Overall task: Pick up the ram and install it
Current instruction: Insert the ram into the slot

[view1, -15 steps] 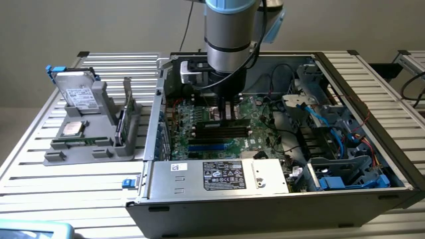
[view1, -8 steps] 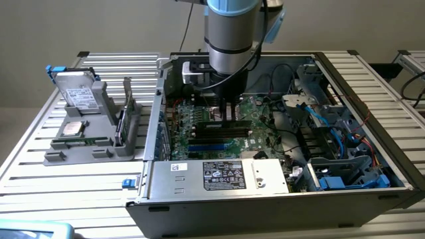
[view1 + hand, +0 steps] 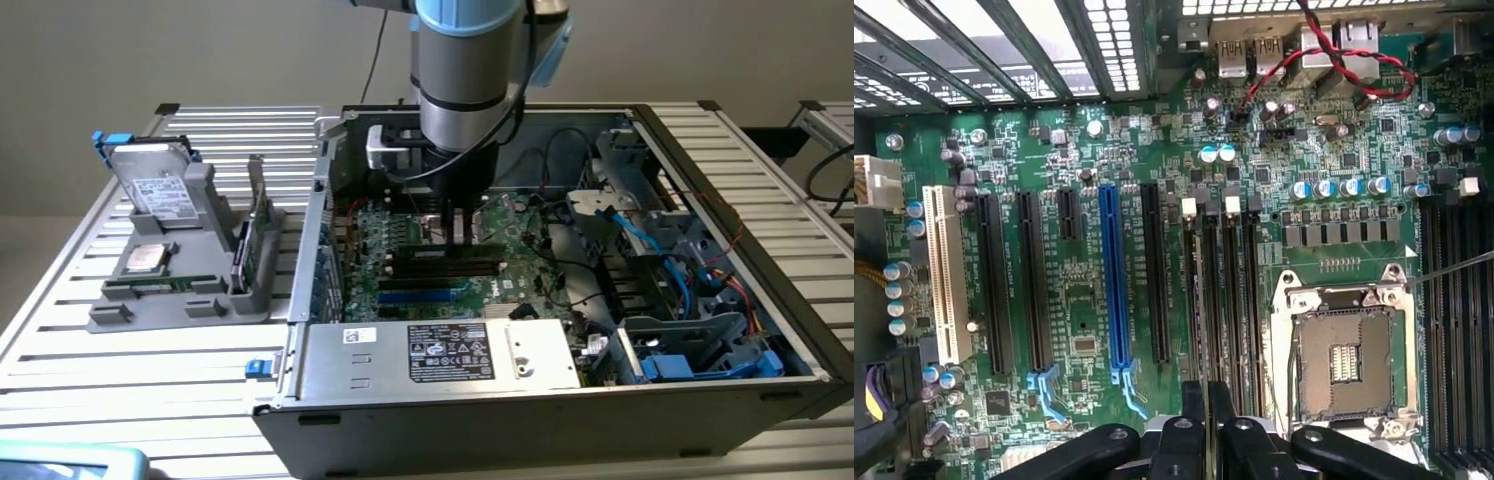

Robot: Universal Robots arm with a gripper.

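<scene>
Gripping the ram (image 3: 434,253), the gripper (image 3: 461,232) stands upright inside the open computer case (image 3: 747,395), near the middle of the motherboard (image 3: 1084,330). Fingers (image 3: 1192,415) are pinched nearly together on the stick's top edge. Ram stands on edge along the memory slots (image 3: 1239,290), just beside the empty CPU socket (image 3: 1344,350). Cannot tell whether it is fully seated.

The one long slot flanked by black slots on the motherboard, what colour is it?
The slot is blue, clearest in the wrist view.
</scene>
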